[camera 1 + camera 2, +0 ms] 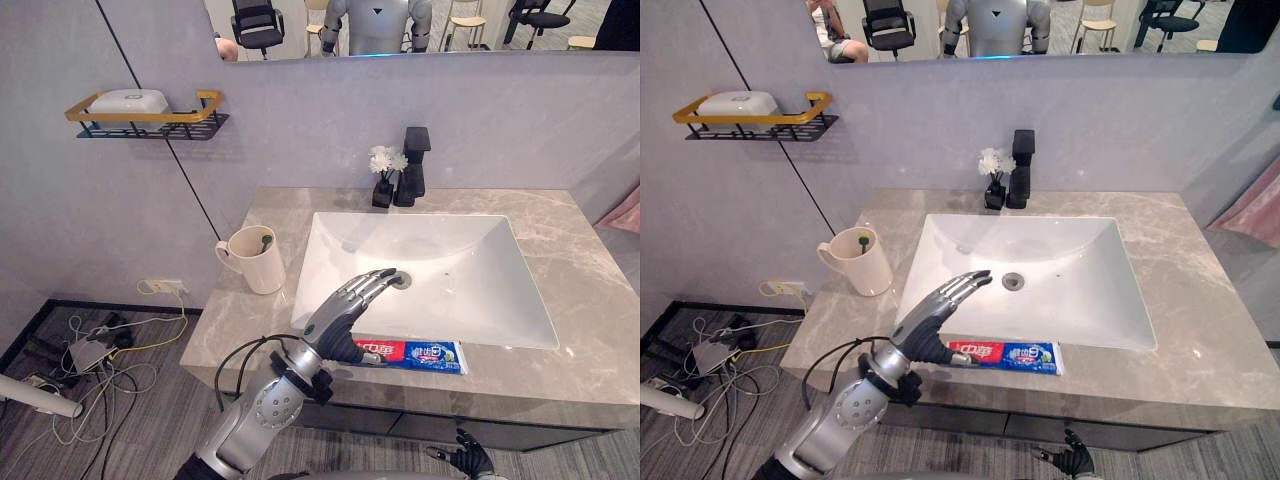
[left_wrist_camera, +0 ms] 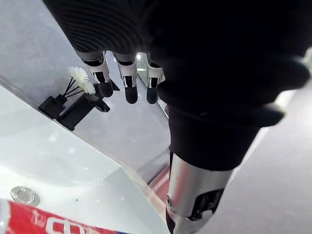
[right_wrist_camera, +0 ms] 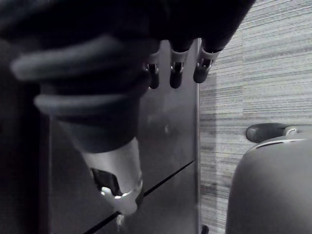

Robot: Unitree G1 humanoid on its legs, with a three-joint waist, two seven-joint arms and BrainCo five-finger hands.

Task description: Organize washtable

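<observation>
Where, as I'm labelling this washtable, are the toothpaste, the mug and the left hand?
toothpaste (image 1: 425,356): left eye view, the tube's blue middle.
mug (image 1: 262,270): left eye view, its outer wall.
left hand (image 1: 338,315): left eye view, the back of the hand.

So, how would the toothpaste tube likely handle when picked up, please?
The toothpaste tube looks flat and soft, so it probably gives under a pinch. Its glossy skin may slip. Lying flat by the basin, it should not roll.
</observation>
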